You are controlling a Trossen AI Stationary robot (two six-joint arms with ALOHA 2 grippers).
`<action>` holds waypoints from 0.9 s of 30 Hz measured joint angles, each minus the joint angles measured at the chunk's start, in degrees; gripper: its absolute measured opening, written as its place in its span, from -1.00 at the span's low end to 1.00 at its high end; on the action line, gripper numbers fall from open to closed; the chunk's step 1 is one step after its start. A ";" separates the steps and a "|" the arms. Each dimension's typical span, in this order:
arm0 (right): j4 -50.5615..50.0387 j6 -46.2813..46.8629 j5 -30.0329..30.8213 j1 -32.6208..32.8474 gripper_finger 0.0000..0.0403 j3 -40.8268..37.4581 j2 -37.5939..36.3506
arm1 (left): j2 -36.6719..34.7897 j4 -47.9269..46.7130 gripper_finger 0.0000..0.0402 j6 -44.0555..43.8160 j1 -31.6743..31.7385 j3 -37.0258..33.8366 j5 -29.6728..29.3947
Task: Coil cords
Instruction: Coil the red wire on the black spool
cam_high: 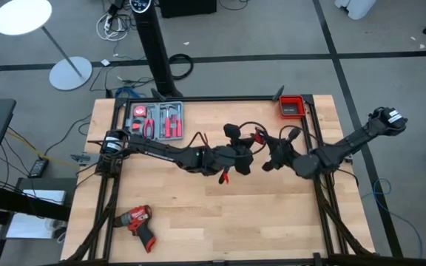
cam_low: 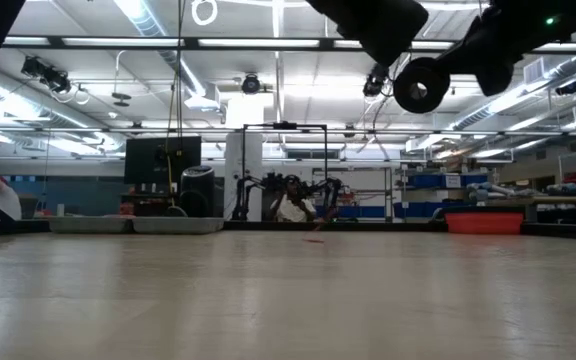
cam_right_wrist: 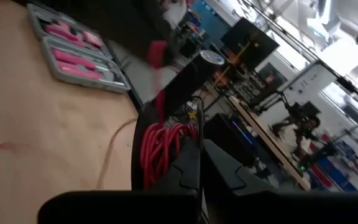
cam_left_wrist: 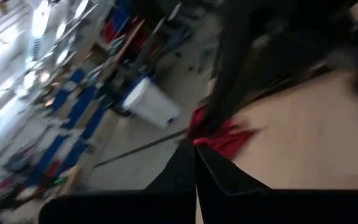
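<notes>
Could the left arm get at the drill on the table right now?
Probably not freely: the left gripper looks shut on the red wire mid-table. The drill lies unobstructed near the front-left edge.

Light wooden table with dark frame rails along its edges. Grey tool tray holding red-handled hand tools at the far left corner; small red bin far right of that tray; red-and-black cordless drill well nearer than the tray, by the near-left edge.
</notes>
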 joint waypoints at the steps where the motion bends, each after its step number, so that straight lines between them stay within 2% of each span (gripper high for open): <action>1: 0.29 0.07 -0.14 -0.91 -1.00 0.00 0.00 | 0.00 -0.20 -1.00 -0.70 -0.08 0.00 1.05; 10: 5.77 -0.71 -5.36 -7.37 -1.00 0.00 0.02 | 0.00 -2.34 -1.00 -6.54 -0.25 -0.04 1.61; 17: 13.65 -0.81 -12.20 -9.16 -1.00 -0.02 0.02 | 0.00 -2.41 -1.00 -9.33 -0.38 -0.02 2.83; 27: 17.74 0.20 -13.30 -9.16 -1.00 -0.02 0.02 | 0.00 -3.15 -1.00 -12.03 -0.38 -0.02 2.82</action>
